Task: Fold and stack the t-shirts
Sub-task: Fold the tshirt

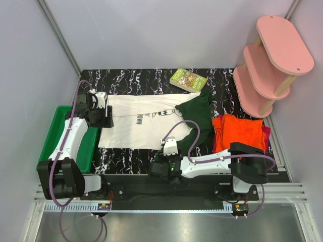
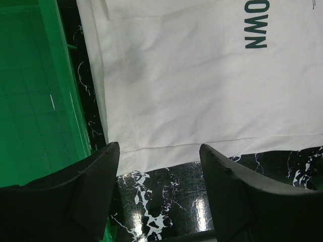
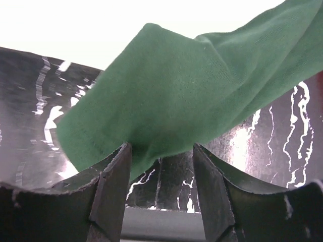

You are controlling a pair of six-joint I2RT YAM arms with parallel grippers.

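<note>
Cream shirt (image 1: 136, 126) is spread flat in the middle of the black marble table (image 1: 126, 80), print up, with one dark green sleeve (image 3: 166, 101) flopped off its right side. Left gripper (image 2: 159, 151) sits over the shirt's left edge, right next to the green tray (image 1: 53, 133). Its fingers are wide apart with nothing between them, just hem and bare table under the gap. Right gripper (image 3: 161, 151) is at the shirt's lower right, fingers spread too. A corner of the sleeve hangs into the gap but isn't pinched. Orange shirt (image 1: 241, 132) is bunched at the right of the frame, on top of a magenta one (image 1: 266, 133) peeking out at the edge. Small book (image 1: 188, 79) lies just above the cream shirt, and a pink shelf (image 1: 272, 60) stands upper right.
</note>
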